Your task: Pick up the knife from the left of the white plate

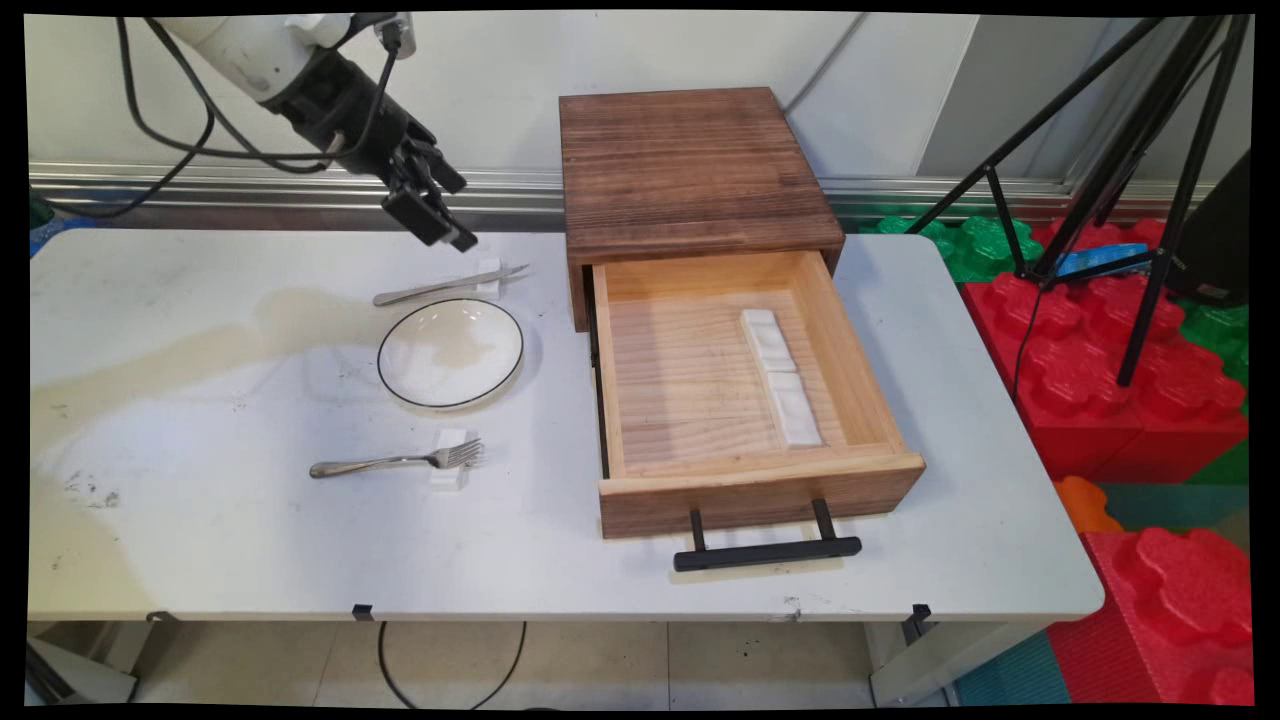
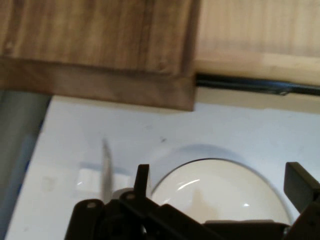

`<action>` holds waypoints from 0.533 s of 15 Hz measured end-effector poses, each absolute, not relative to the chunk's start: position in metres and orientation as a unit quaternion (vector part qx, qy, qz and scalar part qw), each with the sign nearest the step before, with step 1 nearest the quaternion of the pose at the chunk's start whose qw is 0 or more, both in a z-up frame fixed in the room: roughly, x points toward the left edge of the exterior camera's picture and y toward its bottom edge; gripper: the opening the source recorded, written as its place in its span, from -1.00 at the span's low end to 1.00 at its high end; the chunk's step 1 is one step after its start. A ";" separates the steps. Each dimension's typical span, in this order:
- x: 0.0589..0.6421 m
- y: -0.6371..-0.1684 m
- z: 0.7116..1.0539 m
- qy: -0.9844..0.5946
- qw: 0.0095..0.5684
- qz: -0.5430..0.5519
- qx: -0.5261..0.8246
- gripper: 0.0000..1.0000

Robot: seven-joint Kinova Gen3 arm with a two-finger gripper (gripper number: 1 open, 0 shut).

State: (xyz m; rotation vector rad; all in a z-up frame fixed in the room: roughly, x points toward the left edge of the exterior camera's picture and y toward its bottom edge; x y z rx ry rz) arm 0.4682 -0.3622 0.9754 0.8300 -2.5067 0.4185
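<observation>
The gripper [image 1: 432, 212] is held above the table [image 1: 200, 540], nearest the knife [image 1: 450, 286], its fingers [image 2: 142, 181] spread apart and empty. In the hand view the plate [image 2: 220, 187] is partly hidden by the linkage, and the knife is seen only as a blurred streak. The fork [image 1: 400, 461], the open drawer [image 1: 740, 400] and its two white blocks [image 1: 780, 375] are shown only in the main view.

White black-rimmed plate [image 1: 450, 352], dark-stained grained wooden cabinet [image 1: 690, 165], pale wood drawer [image 1: 740, 400], black handle [image 1: 767, 552], white table [image 1: 250, 540]
</observation>
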 end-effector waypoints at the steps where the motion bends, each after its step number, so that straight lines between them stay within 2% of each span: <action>1: 0.474 -0.369 0.975 -0.912 0.224 0.157 0.307 1.00; 8: 0.510 -0.419 0.956 -0.914 0.166 0.174 0.326 1.00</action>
